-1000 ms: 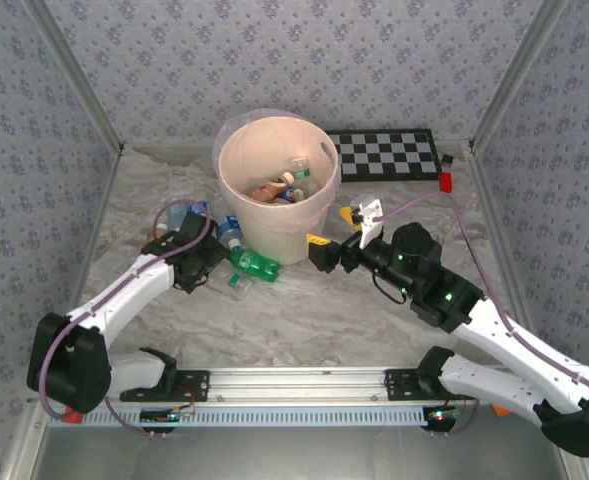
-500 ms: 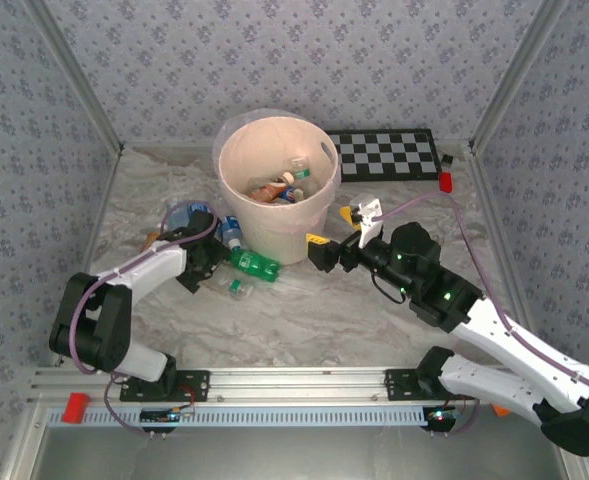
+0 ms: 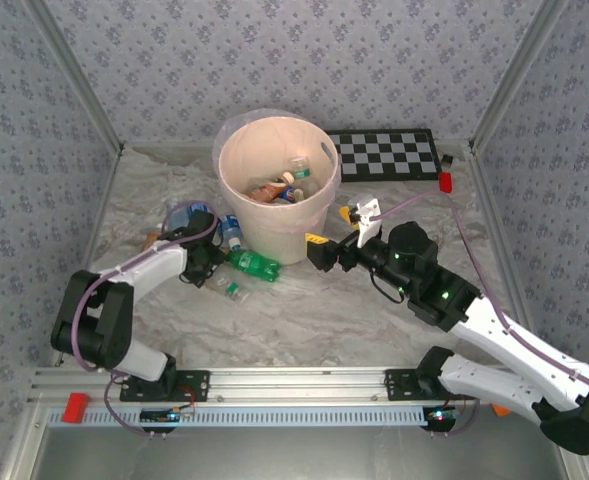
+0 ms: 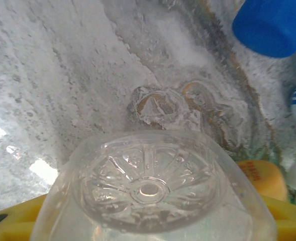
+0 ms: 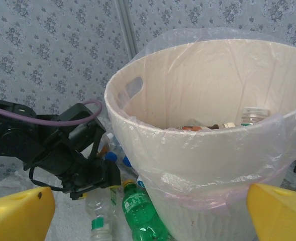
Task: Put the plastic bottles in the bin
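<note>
A clear bottle (image 4: 150, 191), thin glossy plastic with a petalled base, sits between the left gripper's (image 3: 204, 265) yellow fingers, base toward the wrist and long axis running away from it; whether they pinch it I cannot tell. It lies left of the smooth round bin (image 3: 274, 225), toward the bench's (image 3: 314, 320) left edge; the right gripper (image 3: 330, 227) hovers at the bin's right wall, fingers wide and empty.

The top external camera looked down from above and behind the arm bases (image 3: 444, 372) over the whole bench (image 3: 314, 320). The left wrist camera sat very close behind a clear bottle (image 4: 148, 191) between its fingers (image 4: 291, 223), facing the bench. The right wrist camera looked level past its fingers (image 5: 17, 213) at the nearby bin (image 5: 213, 165). With the overhead view it shared the bin, green bottle (image 5: 140, 213) and left arm (image 5: 62, 150).
</note>
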